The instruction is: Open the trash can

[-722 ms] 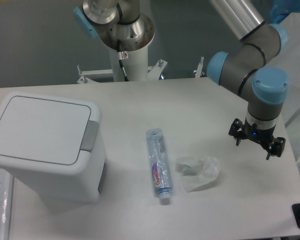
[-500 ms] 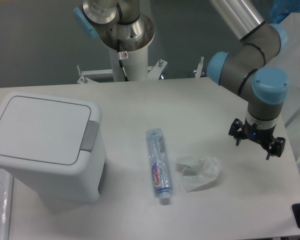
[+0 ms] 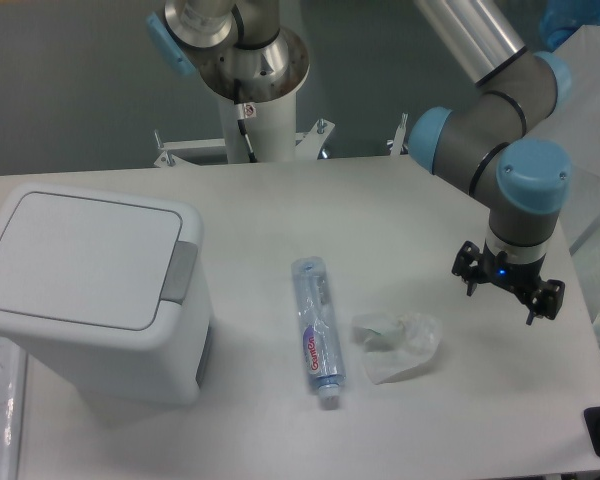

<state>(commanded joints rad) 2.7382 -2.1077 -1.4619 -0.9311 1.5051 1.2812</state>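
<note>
Camera view: fixed, looking down on the counter (image 3: pixel 400 210) from the front.
Trash can (image 3: pixel 90 290): large white boxy bin at the left of the counter, upright, its flat lid down and closed.
Push-button strip (image 3: pixel 179 271): grey, set at the lid's right edge, facing the middle of the counter; nothing touches it.
Bottle (image 3: pixel 316 328): clear plastic, lying on its side just right of the bin but apart from it, cap end toward the front edge, a label with red lettering around its lower half.
Crumpled wrap (image 3: pixel 398 345): clear plastic wad lying just right of the bottle, near it; I cannot tell whether the two touch.
Gripper (image 3: pixel 506 297): at the right side of the counter, pointing down, well apart from the trash can and right of the wrap, with a small blue light on its body.
Jaws: spread apart, with nothing between them.
Arm: grey links with blue joint caps, reaching in from the upper right.
</note>
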